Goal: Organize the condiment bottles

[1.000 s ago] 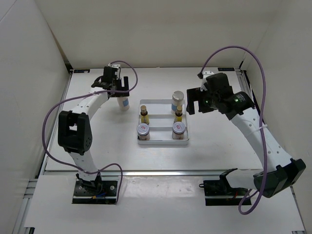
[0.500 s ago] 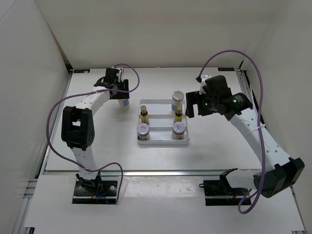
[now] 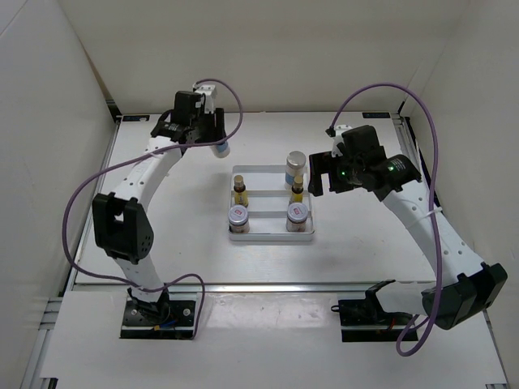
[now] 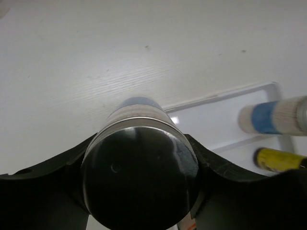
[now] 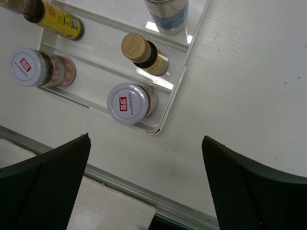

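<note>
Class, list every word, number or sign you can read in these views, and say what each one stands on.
Nothing can be read clearly.
Right jar lid: red square logo with tiny print below it, too small to read.
Left jar lid: same mark, unreadable.
Left yellow bottle: red label print, blurred.
Held white bottle: no text shows.

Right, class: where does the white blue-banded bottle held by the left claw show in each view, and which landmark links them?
Top external: white bottle upper left of centre, tilted in the left claw, beyond the tray's far left corner.
Left wrist: fills the lower centre, silver cap toward the camera.
Right wrist: not in it.
Shared landmark: the tray, seen in all three views.
</note>
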Available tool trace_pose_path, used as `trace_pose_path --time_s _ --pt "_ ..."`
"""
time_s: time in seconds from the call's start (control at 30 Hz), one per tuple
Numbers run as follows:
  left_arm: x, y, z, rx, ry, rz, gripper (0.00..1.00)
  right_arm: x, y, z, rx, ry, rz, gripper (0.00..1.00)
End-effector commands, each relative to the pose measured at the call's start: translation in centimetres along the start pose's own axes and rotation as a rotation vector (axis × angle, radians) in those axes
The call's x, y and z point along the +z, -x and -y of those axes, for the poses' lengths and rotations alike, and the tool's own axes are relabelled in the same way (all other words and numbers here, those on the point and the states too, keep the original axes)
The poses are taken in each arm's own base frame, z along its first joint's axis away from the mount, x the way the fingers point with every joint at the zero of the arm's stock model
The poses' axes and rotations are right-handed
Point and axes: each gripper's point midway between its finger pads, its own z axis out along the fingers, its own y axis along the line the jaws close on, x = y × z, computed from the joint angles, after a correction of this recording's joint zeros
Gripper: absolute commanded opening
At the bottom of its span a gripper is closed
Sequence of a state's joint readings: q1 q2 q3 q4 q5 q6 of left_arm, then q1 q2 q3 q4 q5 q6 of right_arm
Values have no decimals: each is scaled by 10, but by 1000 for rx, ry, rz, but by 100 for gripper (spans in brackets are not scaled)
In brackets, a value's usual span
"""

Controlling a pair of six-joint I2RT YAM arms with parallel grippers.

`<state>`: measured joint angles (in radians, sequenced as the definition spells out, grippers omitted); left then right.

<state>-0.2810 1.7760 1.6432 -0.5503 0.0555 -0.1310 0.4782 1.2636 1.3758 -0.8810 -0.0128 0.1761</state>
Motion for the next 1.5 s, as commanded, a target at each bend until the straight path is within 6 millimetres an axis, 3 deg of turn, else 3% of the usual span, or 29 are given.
trace_pose_path --time_s 0.0,0.13,0.2,0.5,0.83,1.03,1.07,1.1,1.17,1.3,1.33,1.37,1.43,1.47 --pt "-52 55 49 60 -166 171 58 -9 4 -3 -7 20 33 100" --pt "-51 45 70 112 -252 151 58 -7 1 -3 -6 19 22 100" --pt "-37 24 77 113 -290 90 59 -7 1 -3 -6 19 22 100" --pt "2 -36 89 149 -292 -45 64 -18 -3 4 -26 -12 38 100" --pt "35 -64 93 202 -242 -117 69 -19 -8 6 -26 -21 35 100" --pt "42 -66 90 218 -177 -133 78 -19 -10 8 -25 -32 27 100" --pt "44 -73 90 234 -168 -156 80 -19 -10 8 -25 -32 27 100" --pt "44 -67 90 235 -159 -141 82 -19 -10 10 -25 -41 29 100" --pt "42 -62 89 244 -128 -132 100 -19 -10 10 -25 -41 29 100" --pt "15 -17 93 246 -93 -16 100 -22 -8 18 -25 -86 46 100" --pt "-4 11 94 231 -80 58 100 -22 -10 21 -15 -106 40 100" --pt "-7 18 96 229 -82 75 100 -23 -9 25 -15 -131 44 100" --pt "-48 63 97 226 -72 206 100 -28 -2 44 -4 -247 67 100" --pt "-63 76 98 231 -77 246 100 -31 6 48 -3 -274 84 100"
